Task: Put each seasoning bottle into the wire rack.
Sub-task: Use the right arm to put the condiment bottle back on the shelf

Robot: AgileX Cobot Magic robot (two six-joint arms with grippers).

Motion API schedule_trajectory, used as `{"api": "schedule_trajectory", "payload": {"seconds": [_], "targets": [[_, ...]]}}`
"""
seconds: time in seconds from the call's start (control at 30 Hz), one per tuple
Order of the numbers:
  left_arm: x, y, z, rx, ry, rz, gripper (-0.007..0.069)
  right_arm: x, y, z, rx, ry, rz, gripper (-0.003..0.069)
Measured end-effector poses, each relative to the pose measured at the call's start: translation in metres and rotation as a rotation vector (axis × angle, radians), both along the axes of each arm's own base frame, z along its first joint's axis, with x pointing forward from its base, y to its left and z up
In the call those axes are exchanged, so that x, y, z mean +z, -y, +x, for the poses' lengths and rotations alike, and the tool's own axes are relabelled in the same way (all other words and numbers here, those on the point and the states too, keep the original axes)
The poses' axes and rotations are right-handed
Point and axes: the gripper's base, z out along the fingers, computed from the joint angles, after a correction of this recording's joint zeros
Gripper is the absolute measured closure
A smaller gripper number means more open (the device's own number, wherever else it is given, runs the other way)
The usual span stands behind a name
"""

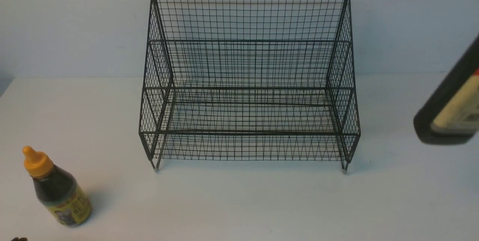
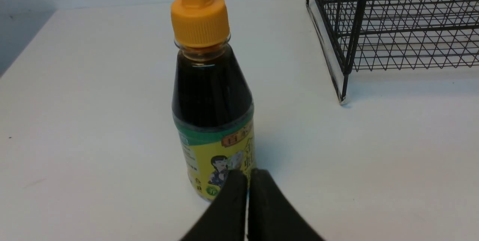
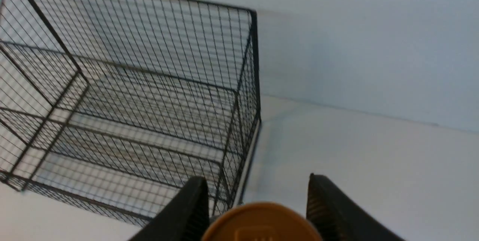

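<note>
The black wire rack [image 1: 249,84] stands mid-table with both tiers holding nothing. A short seasoning bottle [image 1: 60,192] with an orange pointed cap and a yellow label stands upright near the front left. My left gripper [image 2: 247,181] is shut with nothing in it, its tips just in front of that bottle's [image 2: 211,102] label. At the right edge of the front view, the tall dark seasoning bottle [image 1: 454,98] with a cream label hangs tilted, its top out of frame. Its tan cap [image 3: 260,222] sits between the fingers of my right gripper [image 3: 257,178], beside the rack's [image 3: 131,95] right end.
The white tabletop [image 1: 239,203] runs around the rack, and a pale blue wall [image 1: 75,20] rises close behind it. The table's left edge [image 1: 5,84] shows at the far left. The rack's front feet [image 1: 155,168] rest on the table.
</note>
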Motion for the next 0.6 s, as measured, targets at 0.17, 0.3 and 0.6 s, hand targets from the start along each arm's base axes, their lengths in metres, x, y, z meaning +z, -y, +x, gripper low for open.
{"api": "schedule_trajectory", "payload": {"seconds": [0.17, 0.3, 0.6], "targets": [[0.0, 0.0, 0.0, 0.0, 0.0, 0.0, 0.0629, 0.007, -0.005, 0.043, 0.058, -0.001, 0.056, 0.034], [0.0, 0.0, 0.0, 0.0, 0.0, 0.0, 0.0629, 0.008, -0.007, 0.073, 0.079, -0.012, 0.067, 0.034], [0.0, 0.0, 0.0, 0.0, 0.0, 0.0, 0.0629, 0.016, -0.053, 0.109, 0.139, 0.0, -0.028, 0.0341]]}}
